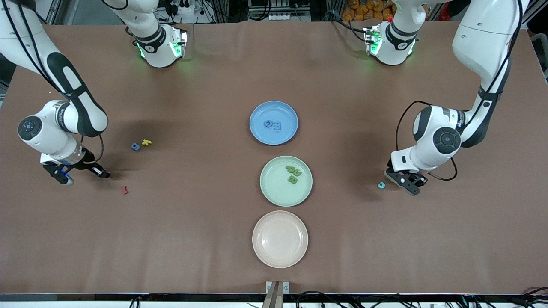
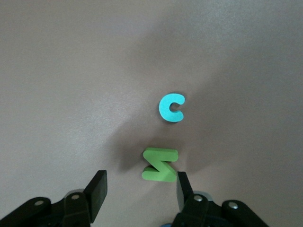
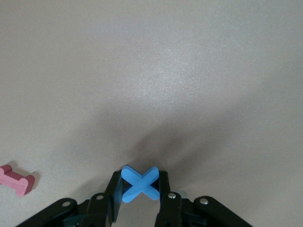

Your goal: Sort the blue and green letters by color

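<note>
Green letter (image 2: pixel 160 164) lies near the table's left-arm edge, between the part-open left gripper (image 2: pixel 140 189)'s fingers, below them and nearer one; an off-centre squeeze could flick it. Right gripper (image 3: pixel 140 189) pinches a blue X (image 3: pixel 139 183).

Three plates stand in a row mid-worktop (image 1: pixel 205 239): the farthest plate (image 1: pixel 258 128) holds two letters (image 1: pixel 273 125), the middle plate (image 1: pixel 274 194) holds three letters (image 1: pixel 293 174), and the nearest plate (image 1: pixel 280 239) follows. Loose letters lie toward each arm's end.
</note>
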